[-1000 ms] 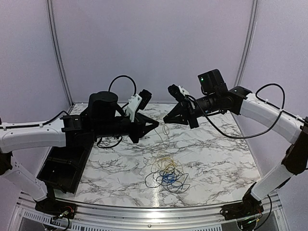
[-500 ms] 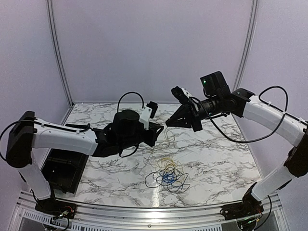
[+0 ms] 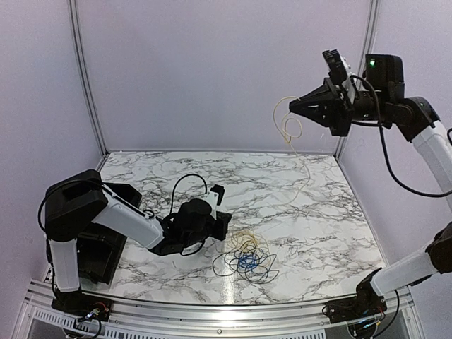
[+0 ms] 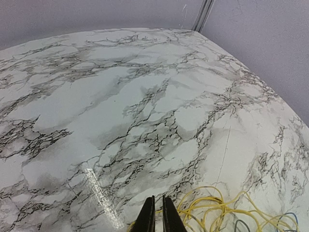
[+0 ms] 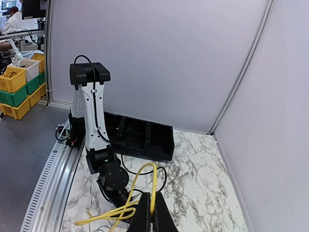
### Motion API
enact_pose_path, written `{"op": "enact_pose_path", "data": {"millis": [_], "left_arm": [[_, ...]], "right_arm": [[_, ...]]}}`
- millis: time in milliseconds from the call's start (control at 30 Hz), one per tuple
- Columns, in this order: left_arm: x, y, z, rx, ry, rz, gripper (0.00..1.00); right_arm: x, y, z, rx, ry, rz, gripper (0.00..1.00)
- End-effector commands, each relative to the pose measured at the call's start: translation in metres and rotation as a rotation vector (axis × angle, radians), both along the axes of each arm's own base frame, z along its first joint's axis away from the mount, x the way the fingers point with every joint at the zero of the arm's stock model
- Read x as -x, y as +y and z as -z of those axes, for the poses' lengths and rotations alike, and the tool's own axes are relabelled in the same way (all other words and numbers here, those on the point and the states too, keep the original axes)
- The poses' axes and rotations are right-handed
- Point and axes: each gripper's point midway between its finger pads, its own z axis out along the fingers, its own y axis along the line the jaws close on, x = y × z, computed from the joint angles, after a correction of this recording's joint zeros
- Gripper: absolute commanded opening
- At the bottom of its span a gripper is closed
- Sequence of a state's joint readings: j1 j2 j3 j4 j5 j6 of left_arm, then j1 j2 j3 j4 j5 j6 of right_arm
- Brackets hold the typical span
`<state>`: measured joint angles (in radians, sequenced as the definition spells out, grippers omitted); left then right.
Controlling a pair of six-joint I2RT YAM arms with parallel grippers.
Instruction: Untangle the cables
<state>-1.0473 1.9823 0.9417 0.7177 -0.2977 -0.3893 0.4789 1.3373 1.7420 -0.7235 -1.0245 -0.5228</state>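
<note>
Overhead, my right hand (image 3: 295, 107) is up high near the back corner, closed on the yellow cable (image 3: 288, 127). That cable curls in small loops just below the fingers, then runs down in a long slack line to the tabletop (image 3: 318, 212). Its lower end lies in the tangle (image 3: 246, 260), where I also see the blue cable (image 3: 247, 262) and the black cables (image 3: 224, 267) looped over one another. My left hand (image 3: 224, 224) sits low, just beside the pile's left edge.

From the left wrist, the left hand (image 4: 155, 220) shows its fingers narrow, almost together. The yellow cable (image 4: 212, 208) coils right beside them; whether a strand is pinched I cannot tell.

From the right wrist, the right hand (image 5: 151, 212) is clamped on the yellow cable (image 5: 154, 183), which arches out above the tips.

I judge the job barely begun: one end of the yellow is lifted, but nothing is separated yet, and blue and black are untouched.
</note>
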Motion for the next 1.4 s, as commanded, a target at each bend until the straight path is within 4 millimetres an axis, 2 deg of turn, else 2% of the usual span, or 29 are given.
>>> {"op": "enact_pose_path", "data": {"millis": [0, 100, 200, 400, 467, 567, 600, 667, 733, 800, 867, 900, 1100, 1367], "left_arm": [[0.001, -0.006, -0.012, 0.089, -0.018, 0.004, 0.11], [0.006, -0.009, -0.022, 0.115, -0.021, 0.040, 0.18], [0.015, -0.009, -0.048, 0.155, -0.051, 0.082, 0.32], [0.026, 0.027, -0.116, 0.243, -0.154, 0.018, 0.56], [0.027, 0.043, -0.129, 0.247, -0.190, -0.013, 0.68], [0.021, 0.067, -0.146, 0.258, -0.236, -0.109, 0.91], [0.021, 0.070, -0.151, 0.254, -0.255, -0.109, 0.93], [0.030, 0.065, -0.164, 0.220, -0.319, -0.014, 0.90], [0.049, 0.047, -0.173, 0.167, -0.402, 0.163, 0.79], [0.058, 0.031, -0.172, 0.102, -0.413, 0.268, 0.70], [0.056, 0.016, -0.160, -0.004, -0.378, 0.330, 0.58], [0.055, 0.010, -0.155, -0.039, -0.362, 0.345, 0.56], [0.078, -0.021, -0.146, -0.001, -0.316, 0.532, 0.55], [0.071, -0.047, -0.147, 0.025, -0.301, 0.560, 0.50]], "right_arm": [[0.005, -0.010, -0.013, -0.006, -0.017, 0.030, 0.00], [-0.007, -0.009, 0.004, 0.016, 0.005, 0.070, 0.00], [-0.019, -0.008, 0.031, 0.049, 0.036, 0.107, 0.00], [-0.034, -0.007, 0.088, 0.115, 0.088, 0.145, 0.00], [-0.036, -0.007, 0.103, 0.132, 0.099, 0.146, 0.00], [-0.038, -0.007, 0.124, 0.155, 0.114, 0.151, 0.00], [-0.040, -0.007, 0.132, 0.167, 0.116, 0.153, 0.00], [-0.040, -0.007, 0.147, 0.179, 0.132, 0.149, 0.00], [-0.037, -0.005, 0.160, 0.176, 0.155, 0.124, 0.00], [-0.034, -0.003, 0.172, 0.172, 0.175, 0.101, 0.00], [-0.032, -0.002, 0.181, 0.166, 0.191, 0.082, 0.00], [-0.029, -0.001, 0.185, 0.161, 0.199, 0.067, 0.00], [-0.023, 0.001, 0.198, 0.150, 0.238, 0.024, 0.00], [-0.019, 0.001, 0.204, 0.147, 0.250, 0.006, 0.00]]}}
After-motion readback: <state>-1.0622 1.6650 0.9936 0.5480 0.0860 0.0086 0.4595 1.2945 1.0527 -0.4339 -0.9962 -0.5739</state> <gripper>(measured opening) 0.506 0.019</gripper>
